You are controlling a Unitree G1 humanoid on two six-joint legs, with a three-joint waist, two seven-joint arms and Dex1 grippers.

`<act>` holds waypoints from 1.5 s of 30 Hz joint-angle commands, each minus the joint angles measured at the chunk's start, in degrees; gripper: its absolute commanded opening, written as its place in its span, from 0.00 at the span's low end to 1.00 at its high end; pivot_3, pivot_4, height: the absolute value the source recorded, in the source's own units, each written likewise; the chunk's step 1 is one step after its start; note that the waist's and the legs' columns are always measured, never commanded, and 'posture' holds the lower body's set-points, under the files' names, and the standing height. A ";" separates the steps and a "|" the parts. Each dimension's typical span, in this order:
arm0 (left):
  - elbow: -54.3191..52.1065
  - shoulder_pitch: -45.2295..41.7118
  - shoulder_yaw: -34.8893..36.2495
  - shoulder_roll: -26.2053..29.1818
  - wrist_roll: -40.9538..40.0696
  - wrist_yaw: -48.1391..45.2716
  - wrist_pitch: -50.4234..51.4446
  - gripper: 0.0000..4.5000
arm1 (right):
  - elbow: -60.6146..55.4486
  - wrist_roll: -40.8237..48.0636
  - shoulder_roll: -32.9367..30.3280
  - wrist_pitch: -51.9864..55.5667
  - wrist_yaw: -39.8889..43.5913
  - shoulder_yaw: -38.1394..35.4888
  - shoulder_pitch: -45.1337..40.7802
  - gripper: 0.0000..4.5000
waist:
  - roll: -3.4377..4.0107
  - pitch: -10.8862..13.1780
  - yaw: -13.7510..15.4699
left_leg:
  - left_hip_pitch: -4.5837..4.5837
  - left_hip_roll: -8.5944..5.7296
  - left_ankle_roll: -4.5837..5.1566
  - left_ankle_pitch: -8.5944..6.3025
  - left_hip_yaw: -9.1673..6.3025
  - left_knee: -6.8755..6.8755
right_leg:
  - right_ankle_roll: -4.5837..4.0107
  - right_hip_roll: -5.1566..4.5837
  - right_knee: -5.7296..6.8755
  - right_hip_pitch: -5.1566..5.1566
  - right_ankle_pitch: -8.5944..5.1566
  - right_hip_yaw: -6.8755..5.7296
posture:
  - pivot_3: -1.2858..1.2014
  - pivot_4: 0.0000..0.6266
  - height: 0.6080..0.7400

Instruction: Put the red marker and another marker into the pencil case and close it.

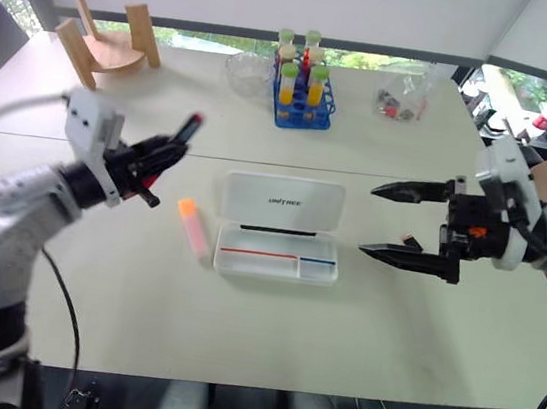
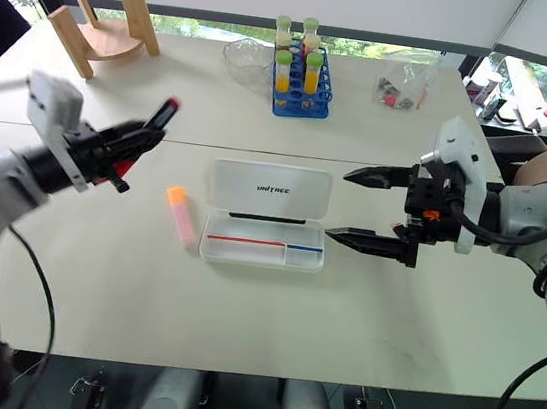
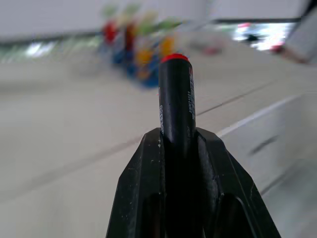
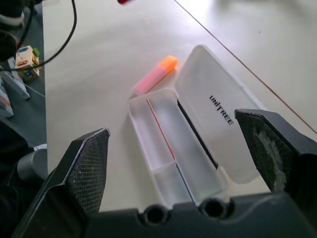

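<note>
The left gripper is pinched on the slim black marker with the bright red cap end, held up in the air over the left part of the pale table, its red tip poking out past the black fingers and pointing toward the middle of the table. The white hard-plastic pencil case lies open at the centre, lid flat behind the tray with its red and blue stripes, and nothing is in the tray that I can see. Just beside the case's left edge lies the stubby pale pink highlighter with the orange cap, flat on the table. The right gripper hangs to the right of the case with its two fingers spread wide, holding nothing. So the first marker looks picked up but not yet delivered; I'd say the next move is to carry it over the tray, level it along the long compartment and let go low.
</note>
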 commanded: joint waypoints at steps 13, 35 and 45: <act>38.42 -21.81 -39.33 -8.65 28.55 -25.14 -33.69 0.06 | -6.64 2.87 -1.62 3.21 -6.63 -8.53 5.29 1.00 | 0.15 0.14 -0.29 | -0.19 0.04 0.32 -0.15 -0.11 0.06 | 0.09 0.25 -0.05 -0.14 -0.01 0.07 | 0.52 0.24 1.00; 33.52 -22.86 -34.61 -11.77 27.61 -24.63 -24.49 0.99 | -8.34 4.53 -0.78 3.67 -10.16 -8.32 5.78 1.00 | 0.15 0.15 -0.11 | -0.69 0.11 0.37 -0.15 -0.13 0.33 | 0.09 0.31 0.30 -0.69 0.00 0.09 | 0.52 0.24 1.00; 1.92 -11.25 0.77 -21.88 24.01 22.15 20.59 0.99 | -9.86 6.38 -0.07 3.89 -11.59 -8.22 7.34 1.00 | 0.14 0.13 -0.05 | -0.72 0.19 0.36 -0.15 -0.19 0.41 | 0.11 0.32 0.39 -0.68 0.00 0.07 | 0.52 0.24 1.00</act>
